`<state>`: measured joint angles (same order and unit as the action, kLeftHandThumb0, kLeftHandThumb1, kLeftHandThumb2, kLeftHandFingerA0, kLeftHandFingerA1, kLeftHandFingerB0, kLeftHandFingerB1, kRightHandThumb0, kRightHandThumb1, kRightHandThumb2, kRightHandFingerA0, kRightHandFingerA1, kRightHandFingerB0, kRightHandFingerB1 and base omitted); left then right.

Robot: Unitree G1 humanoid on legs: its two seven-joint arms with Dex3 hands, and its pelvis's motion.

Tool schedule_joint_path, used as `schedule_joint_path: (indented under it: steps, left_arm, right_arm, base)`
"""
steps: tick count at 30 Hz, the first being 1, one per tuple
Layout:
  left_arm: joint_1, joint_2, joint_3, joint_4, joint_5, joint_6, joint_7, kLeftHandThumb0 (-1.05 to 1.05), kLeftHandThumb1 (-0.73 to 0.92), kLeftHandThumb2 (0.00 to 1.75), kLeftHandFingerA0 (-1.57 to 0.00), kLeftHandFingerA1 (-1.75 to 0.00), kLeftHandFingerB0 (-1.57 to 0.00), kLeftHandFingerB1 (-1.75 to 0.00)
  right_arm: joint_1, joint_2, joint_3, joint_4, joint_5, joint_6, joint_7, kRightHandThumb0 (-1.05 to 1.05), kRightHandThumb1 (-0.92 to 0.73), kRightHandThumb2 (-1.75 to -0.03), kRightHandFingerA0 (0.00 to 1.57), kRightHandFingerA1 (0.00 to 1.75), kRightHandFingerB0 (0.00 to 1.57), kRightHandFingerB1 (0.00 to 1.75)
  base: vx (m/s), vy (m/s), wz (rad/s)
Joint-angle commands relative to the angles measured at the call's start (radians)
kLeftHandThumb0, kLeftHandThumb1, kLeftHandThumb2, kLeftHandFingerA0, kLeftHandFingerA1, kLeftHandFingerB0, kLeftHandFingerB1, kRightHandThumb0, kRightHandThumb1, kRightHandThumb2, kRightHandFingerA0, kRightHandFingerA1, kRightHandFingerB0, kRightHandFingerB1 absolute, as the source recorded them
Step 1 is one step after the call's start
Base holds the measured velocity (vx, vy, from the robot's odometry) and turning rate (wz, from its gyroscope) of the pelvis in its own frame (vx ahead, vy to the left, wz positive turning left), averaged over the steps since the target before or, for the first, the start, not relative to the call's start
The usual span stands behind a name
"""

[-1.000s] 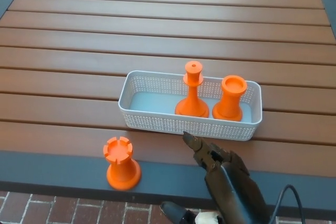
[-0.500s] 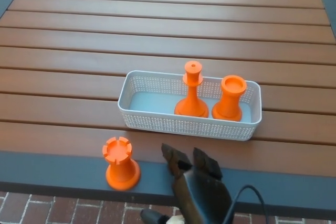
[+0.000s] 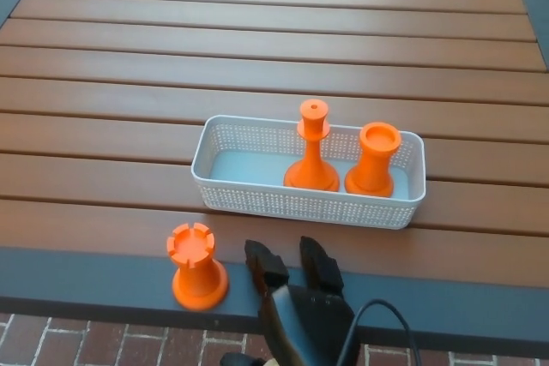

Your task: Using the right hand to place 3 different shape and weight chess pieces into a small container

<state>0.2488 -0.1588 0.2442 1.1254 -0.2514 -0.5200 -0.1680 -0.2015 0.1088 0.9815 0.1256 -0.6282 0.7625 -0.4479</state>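
A white perforated basket point(image 3: 257, 201) sits on a slatted brown table point(image 3: 257, 57), and it serves here as the landmark for everything else. Inside the basket, toward its right half, stand two orange chess pieces, both upright on its pale floor. The slender piece point(image 3: 312, 159) with a narrow stem and a small round head is nearer the basket's middle; the stubbier piece point(image 3: 375, 160) with a wide cup-like top is just to its right, their bases close together (whether they touch is hard to tell). The left half of the basket holds nothing.

Outside the basket, in front of its left corner and nearer the camera, an orange rook point(image 3: 198, 267) with a notched crown stands upright on the dark border strip point(image 3: 86, 276) at the table's front edge.

The right hand point(image 3: 293, 285) reaches up from the bottom of the picture, in front of the basket's near wall and just to the right of the rook. Its black fingers point(image 3: 262, 261) are spread apart and point toward the basket, and it holds nothing. It does not touch the rook or the basket. A black cable point(image 3: 377, 315) curls beside its wrist.

Below the table edge, red brick paving point(image 3: 69, 340) shows.
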Motion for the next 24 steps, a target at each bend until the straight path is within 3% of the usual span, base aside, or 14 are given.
schedule_joint_path:
  steps: [1, 6, 8, 12, 20, 21, 22, 23, 24]
  left_arm:
    - [0.006, 0.000, -0.009, -0.003, 0.031, -0.035, 0.015, -0.05, 0.53, 1.11, -1.03, -1.52, -0.93, -1.22]
    - [0.008, 0.002, -0.026, -0.007, 0.052, -0.047, 0.035, -0.08, 0.54, 1.09, -1.07, -1.51, -0.94, -1.25]
    - [0.007, 0.001, -0.023, -0.012, 0.042, -0.036, 0.033, -0.05, 0.56, 1.08, -1.05, -1.51, -0.95, -1.25]
    - [0.010, 0.002, -0.025, -0.007, 0.038, -0.038, 0.023, -0.04, 0.53, 1.13, -1.05, -1.52, -0.95, -1.24]
    - [0.021, -0.008, -0.025, -0.009, 0.029, -0.029, 0.021, -0.05, 0.51, 1.12, -1.04, -1.52, -0.95, -1.22]
    - [0.022, -0.007, -0.029, -0.012, 0.036, -0.030, 0.032, -0.04, 0.53, 1.13, -1.23, -1.26, -1.02, -1.09]
    - [0.023, -0.007, -0.032, -0.013, 0.041, -0.031, 0.039, -0.04, 0.53, 1.13, -1.23, -1.26, -1.02, -1.09]
    - [0.020, -0.006, -0.031, -0.006, 0.041, -0.032, 0.042, -0.05, 0.55, 1.10, -1.07, -1.51, -0.98, -1.20]
    - [0.016, -0.004, -0.030, 0.002, 0.040, -0.033, 0.044, -0.05, 0.55, 1.10, -1.07, -1.51, -0.98, -1.20]
  right_arm:
    - [-0.085, 0.298, -0.015, 0.124, 0.007, -0.055, -0.064, -0.91, -0.53, -0.94, 0.00, 0.29, 0.13, 0.23]
    - [-0.110, 0.306, -0.040, 0.152, 0.016, -0.053, -0.067, -0.87, -0.50, -0.92, 0.00, 0.31, 0.13, 0.25]
    - [-0.132, 0.342, -0.055, 0.188, 0.036, -0.060, -0.067, -0.88, -0.50, -0.93, 0.02, 0.32, 0.04, 0.22]
    - [-0.144, 0.374, -0.042, 0.205, 0.053, -0.077, -0.059, -0.85, -0.48, -0.93, 0.01, 0.37, 0.02, 0.22]
    - [-0.125, 0.422, 0.014, 0.178, 0.105, -0.070, -0.014, -0.87, -0.49, -0.93, 0.00, 0.39, 0.06, 0.19]
    - [-0.126, 0.421, 0.009, 0.177, 0.113, -0.069, -0.012, -0.87, -0.49, -0.94, 0.00, 0.38, 0.06, 0.17]
    - [-0.127, 0.420, 0.005, 0.177, 0.118, -0.067, -0.012, -0.87, -0.49, -0.94, 0.00, 0.38, 0.06, 0.17]
    - [-0.129, 0.419, -0.004, 0.183, 0.122, -0.064, -0.015, -0.88, -0.51, -0.94, 0.00, 0.38, 0.07, 0.18]
    - [-0.133, 0.418, -0.013, 0.191, 0.127, -0.061, -0.020, -0.88, -0.51, -0.94, 0.00, 0.38, 0.07, 0.18]
  base:
    - [0.00, 0.000, 0.00]
    - [0.00, 0.000, 0.00]
    - [0.00, 0.000, 0.00]
    - [0.00, 0.000, 0.00]
    - [0.00, 0.000, 0.00]
    - [0.00, 0.000, 0.00]
    - [0.00, 0.000, 0.00]
    - [0.00, 0.000, 0.00]
    - [0.00, 0.000, 0.00]
